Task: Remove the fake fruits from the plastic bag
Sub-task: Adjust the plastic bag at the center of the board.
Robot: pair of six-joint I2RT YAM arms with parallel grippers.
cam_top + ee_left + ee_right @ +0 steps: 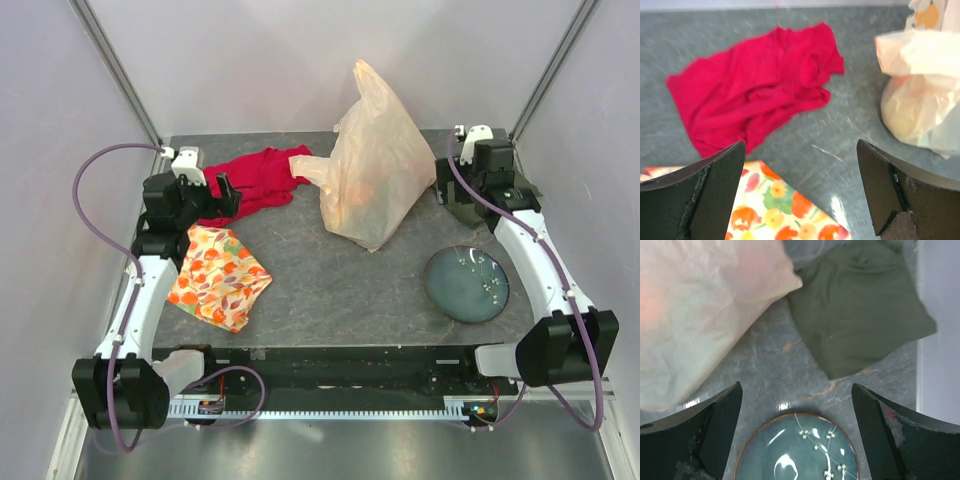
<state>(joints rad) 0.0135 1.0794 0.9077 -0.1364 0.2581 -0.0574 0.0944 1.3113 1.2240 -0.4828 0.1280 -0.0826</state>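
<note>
Plastic bag is standing bunched in a peak on the table. The fake fruits are showing only as an orange-ish glow thru the film, low inside; can't tell indiv. pieces. No fruit is lying outside the bag in any view, so I'm judging the task as not begun, w/ every piece waiting to be taken out.

Left gripper is hovering left of the bag, jaws wide apart, holding nothing. Red cloth is lying left of the bag, close up to its side flap. Flowered cloth is lying further left and nearer the arm bases.

Right gripper is hanging just right of the bag, jaws also spread, empty. Green cloth is lying by the bag's right edge, w/ the blue plate right of the bag and nearer the bases.
</note>
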